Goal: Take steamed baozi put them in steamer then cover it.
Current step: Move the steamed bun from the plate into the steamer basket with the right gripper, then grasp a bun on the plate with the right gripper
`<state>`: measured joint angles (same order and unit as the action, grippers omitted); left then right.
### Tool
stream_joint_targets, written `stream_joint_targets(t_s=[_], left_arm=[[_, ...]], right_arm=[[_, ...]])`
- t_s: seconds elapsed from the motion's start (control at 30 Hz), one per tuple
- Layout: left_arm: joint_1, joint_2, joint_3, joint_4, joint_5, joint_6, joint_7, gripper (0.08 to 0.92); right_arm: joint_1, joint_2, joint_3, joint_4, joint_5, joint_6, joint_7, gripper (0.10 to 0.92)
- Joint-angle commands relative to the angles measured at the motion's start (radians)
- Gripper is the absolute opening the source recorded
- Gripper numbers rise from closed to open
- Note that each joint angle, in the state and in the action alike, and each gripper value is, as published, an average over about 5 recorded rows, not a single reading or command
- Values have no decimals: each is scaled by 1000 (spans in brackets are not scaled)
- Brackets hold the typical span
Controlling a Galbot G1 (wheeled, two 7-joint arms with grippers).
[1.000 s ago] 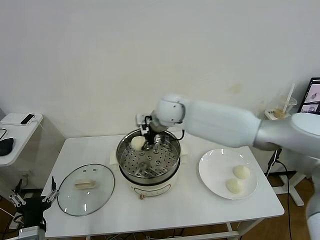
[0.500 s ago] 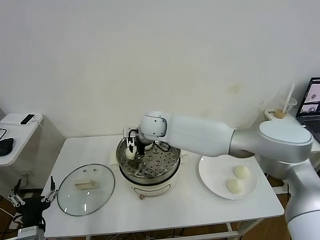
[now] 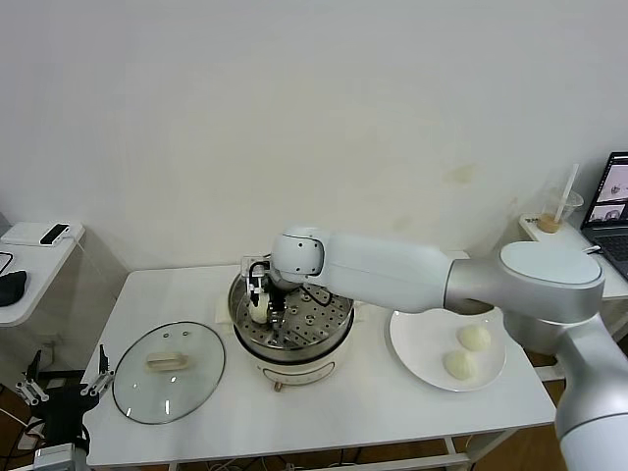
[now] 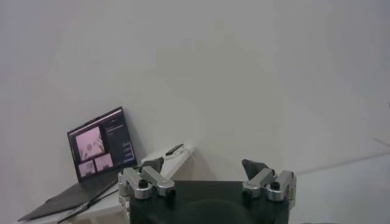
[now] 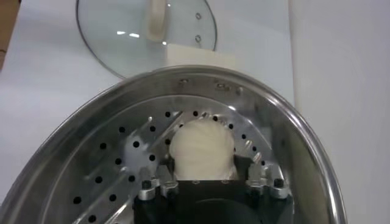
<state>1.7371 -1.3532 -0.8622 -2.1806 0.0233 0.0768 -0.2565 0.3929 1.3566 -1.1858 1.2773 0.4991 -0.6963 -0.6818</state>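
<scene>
My right gripper (image 3: 260, 306) reaches into the left side of the steel steamer (image 3: 294, 351) and is opening around a white baozi (image 3: 258, 311), resting low on the perforated tray (image 3: 314, 319). In the right wrist view the baozi (image 5: 201, 146) sits between the fingers of the gripper (image 5: 204, 159), inside the steamer rim (image 5: 292, 128). Two more baozi (image 3: 474, 338) (image 3: 458, 365) lie on the white plate (image 3: 422, 339). A fourth does not show. The glass cover (image 3: 169, 378) lies flat on the table left of the steamer and also shows in the right wrist view (image 5: 122, 30). My left gripper (image 3: 61, 388) is parked open low at the left, also seen in its own wrist view (image 4: 204, 167).
A side table at the far left carries a white device (image 3: 39, 234) and a mouse (image 3: 10, 287). A laptop (image 3: 613, 191) and a cup with a straw (image 3: 559, 211) stand at the far right. The right arm spans the steamer's back rim.
My right gripper has carried the baozi from the steamer's back toward its left side and lowered it onto the perforated tray. The left arm has not moved.
</scene>
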Motion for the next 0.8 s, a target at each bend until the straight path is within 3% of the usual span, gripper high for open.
stream_joint_targets(t_s=[0.03,0.43,0.8], left_arm=[[-1,1,0,-1,0,1,0,823],[-6,25,0,1,-8,7,3,823],[-9,38,26,15,-9,7,3,823]], right_arm=[[46,-50,4,64,7,-9,-35,813],[200,-474,48,295,-177,178,-354,823],[112,-863,55,404,-415,380,-476,823]])
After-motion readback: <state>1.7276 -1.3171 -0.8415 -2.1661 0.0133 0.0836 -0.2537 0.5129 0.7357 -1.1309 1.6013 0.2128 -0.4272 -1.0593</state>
